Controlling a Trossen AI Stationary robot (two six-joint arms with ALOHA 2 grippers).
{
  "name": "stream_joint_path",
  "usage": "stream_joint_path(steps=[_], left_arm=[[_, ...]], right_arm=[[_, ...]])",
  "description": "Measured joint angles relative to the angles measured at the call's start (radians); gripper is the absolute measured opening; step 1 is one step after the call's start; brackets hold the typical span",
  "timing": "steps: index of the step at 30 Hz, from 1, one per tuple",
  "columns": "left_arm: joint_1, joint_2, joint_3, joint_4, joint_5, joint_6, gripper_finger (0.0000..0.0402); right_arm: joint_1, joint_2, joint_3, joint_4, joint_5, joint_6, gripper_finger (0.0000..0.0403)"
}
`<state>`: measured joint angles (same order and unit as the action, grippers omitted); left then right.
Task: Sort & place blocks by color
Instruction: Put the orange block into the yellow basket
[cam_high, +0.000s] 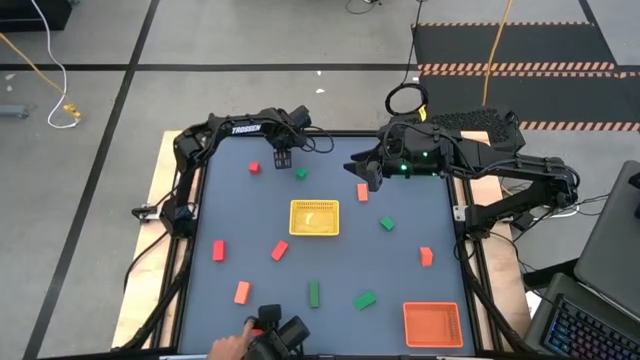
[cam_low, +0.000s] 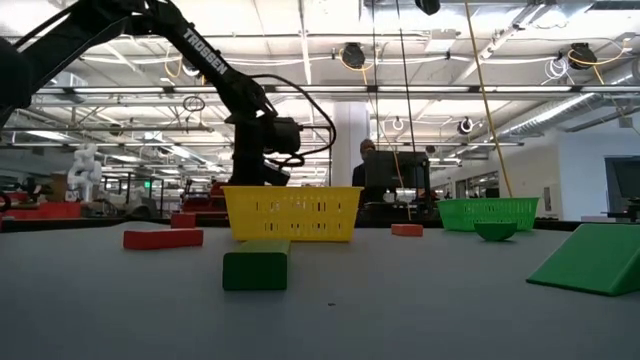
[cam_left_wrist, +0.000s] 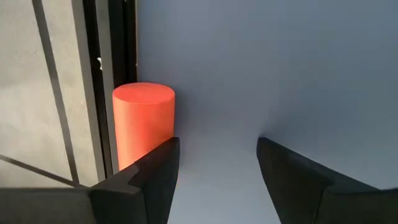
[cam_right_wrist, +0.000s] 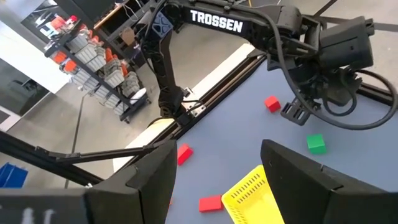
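Red and green blocks lie scattered on the blue-grey table. My left gripper (cam_high: 283, 160) hangs open near the far edge, pointing steeply down, between a red block (cam_high: 255, 167) and a green block (cam_high: 301, 174). In the left wrist view an orange-red cylinder (cam_left_wrist: 143, 124) stands upright by the table's frame, outside one finger (cam_left_wrist: 158, 171). Nothing lies between the fingers (cam_left_wrist: 217, 146). I cannot tell whether that finger touches the cylinder. My right gripper (cam_high: 365, 178) is open and held high over a red block (cam_high: 362, 192).
The yellow tray (cam_high: 314, 217) sits mid-table and the orange tray (cam_high: 432, 322) at the near right. A green tray (cam_low: 488, 213) shows in the low view. More blocks lie toward the near side (cam_high: 279, 251) (cam_high: 314, 292) (cam_high: 364, 299). A person's hand (cam_high: 235, 345) is at the near edge.
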<state>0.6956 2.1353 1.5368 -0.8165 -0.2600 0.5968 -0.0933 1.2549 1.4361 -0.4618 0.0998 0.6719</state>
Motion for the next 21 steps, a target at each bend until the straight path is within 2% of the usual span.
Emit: stream_joint_path(steps=[5,10,13,18,21], left_arm=[[-0.006,0.002,-0.001,0.002,-0.001,0.006,0.0207],[-0.019,0.003,0.001,-0.066,0.052,-0.028,0.017],[-0.038,0.004,0.0,-0.086,0.041,-0.037,0.0126],[-0.062,0.006,-0.002,-0.12,0.042,-0.062,0.0017],[-0.076,-0.001,0.003,-0.175,0.056,-0.098,0.0014]], right_arm=[[0.0,0.0,0.0,-0.008,0.0,0.0,0.0228],[-0.007,0.0,0.0,-0.008,0.005,-0.025,0.0228],[-0.013,0.0,0.0,-0.008,0.005,-0.034,0.0228],[-0.018,0.0,0.0,-0.008,0.004,-0.036,0.0228],[-0.018,0.0,0.0,-0.008,0.004,-0.037,0.0228]])
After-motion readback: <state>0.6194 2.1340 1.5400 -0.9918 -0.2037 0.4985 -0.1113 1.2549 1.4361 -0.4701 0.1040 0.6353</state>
